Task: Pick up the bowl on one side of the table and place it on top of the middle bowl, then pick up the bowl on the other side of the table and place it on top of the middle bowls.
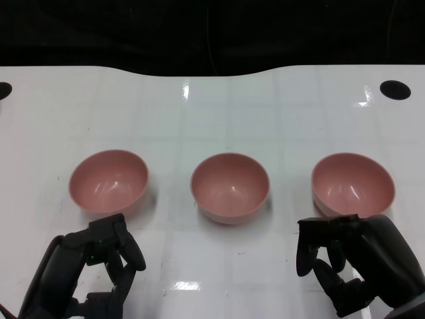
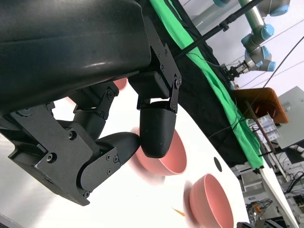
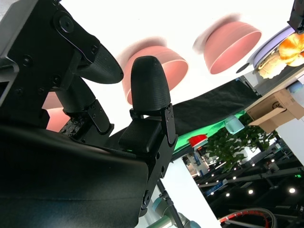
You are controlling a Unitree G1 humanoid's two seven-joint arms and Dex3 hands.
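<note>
As bowls wait, left hand (image 1: 99,266) — right hand (image 1: 352,262) — empty, shut

White glossy table (image 1: 219,113), faint grid lines seen on surface, two dark round holes (image 1: 395,90) set near far corners. Three pink bowls placed upright in a row, well apart: left bowl (image 1: 108,181), middle bowl (image 1: 230,187), right bowl (image 1: 352,183). All empty.
</note>
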